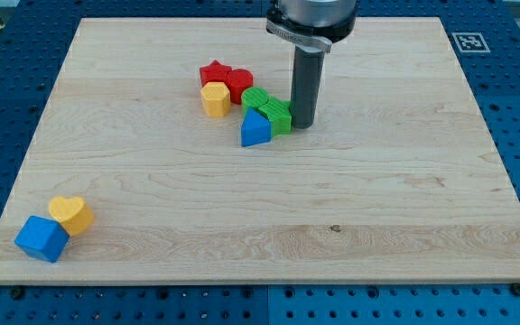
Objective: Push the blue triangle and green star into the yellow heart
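green star (pixel 272 109) — my tip (pixel 302 124) touching its right

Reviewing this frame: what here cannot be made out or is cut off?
- My tip: whether it touches the green star cannot be told in the camera view; they meet too closely.
- Green star: its lower left is covered by the blue triangle.
- Arm: cut off by the view's top.
- Red blocks: shapes merge, partly behind the yellow block.
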Available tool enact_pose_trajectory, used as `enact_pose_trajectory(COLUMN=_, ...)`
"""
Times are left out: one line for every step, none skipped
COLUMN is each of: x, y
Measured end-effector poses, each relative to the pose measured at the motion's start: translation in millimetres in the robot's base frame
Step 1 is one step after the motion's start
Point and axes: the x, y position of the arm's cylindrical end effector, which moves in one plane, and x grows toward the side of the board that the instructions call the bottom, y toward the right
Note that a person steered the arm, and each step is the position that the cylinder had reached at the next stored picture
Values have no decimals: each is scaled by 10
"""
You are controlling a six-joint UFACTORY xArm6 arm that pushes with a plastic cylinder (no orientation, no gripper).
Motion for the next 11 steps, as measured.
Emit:
enact_pose_trajectory(x=-4, y=30)
enact_pose_trajectory(x=-190, y=115)
enact_pose_trajectory(x=-218, y=-100)
enact_pose_trajectory(x=29, y=-367)
enact_pose_trajectory(x=311, y=-646)
enact_pose_trajectory(x=584, y=-879)
enact_pose_trajectory(x=730, y=-1107)
enact_pose_trajectory(x=739, y=-1392)
enact_pose_trajectory(x=739, y=-1640)
enact_pose_trajectory(x=739, y=-1890)
enact_pose_trajectory(x=739, y=-2171)
